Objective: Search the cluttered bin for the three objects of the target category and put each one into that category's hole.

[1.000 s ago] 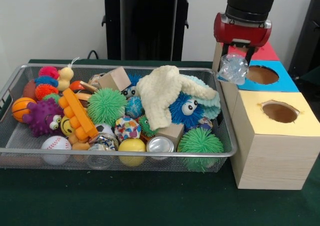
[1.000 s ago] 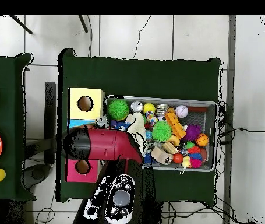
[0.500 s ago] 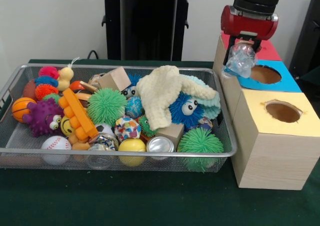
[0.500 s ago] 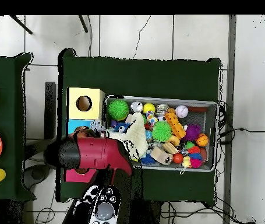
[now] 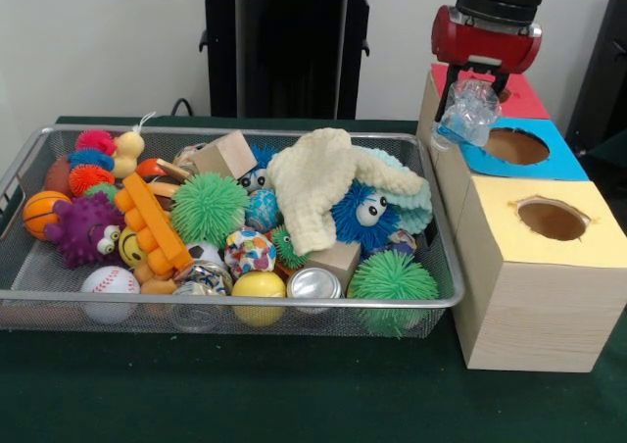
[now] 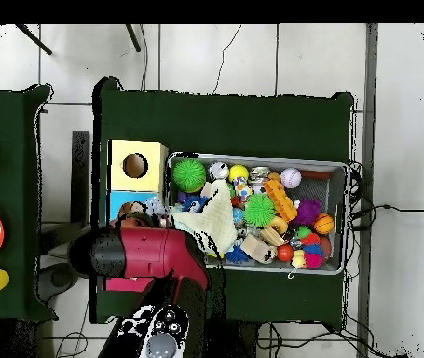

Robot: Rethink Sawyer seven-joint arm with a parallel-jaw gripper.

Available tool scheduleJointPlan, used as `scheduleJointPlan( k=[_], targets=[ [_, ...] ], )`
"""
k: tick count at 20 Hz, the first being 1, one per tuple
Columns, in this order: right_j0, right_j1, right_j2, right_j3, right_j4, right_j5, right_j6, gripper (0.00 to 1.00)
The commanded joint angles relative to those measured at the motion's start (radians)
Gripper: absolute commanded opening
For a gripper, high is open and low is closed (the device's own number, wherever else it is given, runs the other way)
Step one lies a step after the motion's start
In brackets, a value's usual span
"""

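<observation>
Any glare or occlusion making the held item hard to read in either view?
Front view: the crumpled clear plastic in the gripper shows pale highlights and see-through patches, so its outline is vague against the coloured boxes; the silver can end in the bin also glints. Overhead view: the red arm covers the held item partly.

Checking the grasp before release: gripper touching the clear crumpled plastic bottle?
Touching. In the front view the gripper is closed on the top of the clear crumpled plastic bottle, which hangs from it beside the blue-topped box.
</observation>
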Motion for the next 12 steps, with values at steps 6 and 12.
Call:
scheduleJointPlan(
  k=[6,12],
  targets=[
    [0.004,-0.01,0.138,0.108,0.076,0.06,0.208,0.0],
    [0.0,-0.063,0.114,0.112,0.073,0.131,0.19,0.0]
  ],
)
